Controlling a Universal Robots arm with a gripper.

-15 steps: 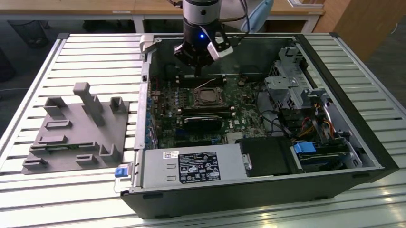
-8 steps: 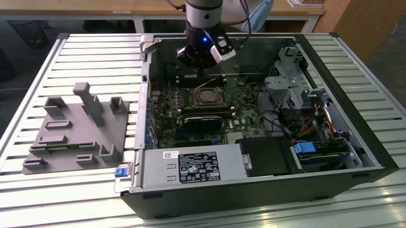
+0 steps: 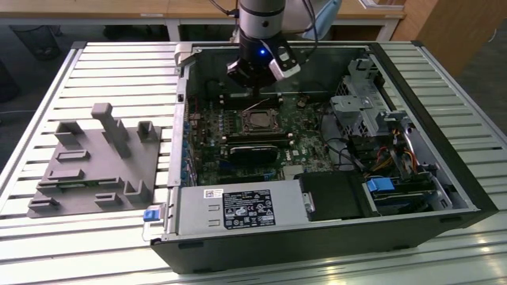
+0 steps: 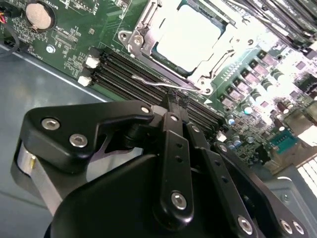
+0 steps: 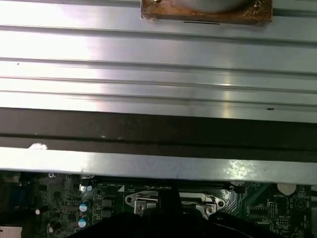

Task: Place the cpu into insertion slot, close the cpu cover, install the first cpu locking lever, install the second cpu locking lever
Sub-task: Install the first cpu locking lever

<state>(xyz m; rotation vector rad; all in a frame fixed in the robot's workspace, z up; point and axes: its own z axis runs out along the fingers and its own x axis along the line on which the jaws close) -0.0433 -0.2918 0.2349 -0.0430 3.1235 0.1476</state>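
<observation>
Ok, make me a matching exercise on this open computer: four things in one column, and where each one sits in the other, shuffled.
Things
1. cpu
2. wire locking lever
3. grey fixture
4. coin cell

Places
A. on the slatted table, at the exterior view's left of the case
B. inside the window of the cpu cover
C. on the green board, apart from the cpu
D. right at the tip of the gripper

Pairs: 1-B, 2-D, 3-A, 4-C

A lab: open computer case (image 3: 317, 244) on slatted metal bench (image 3: 119, 65).
</observation>
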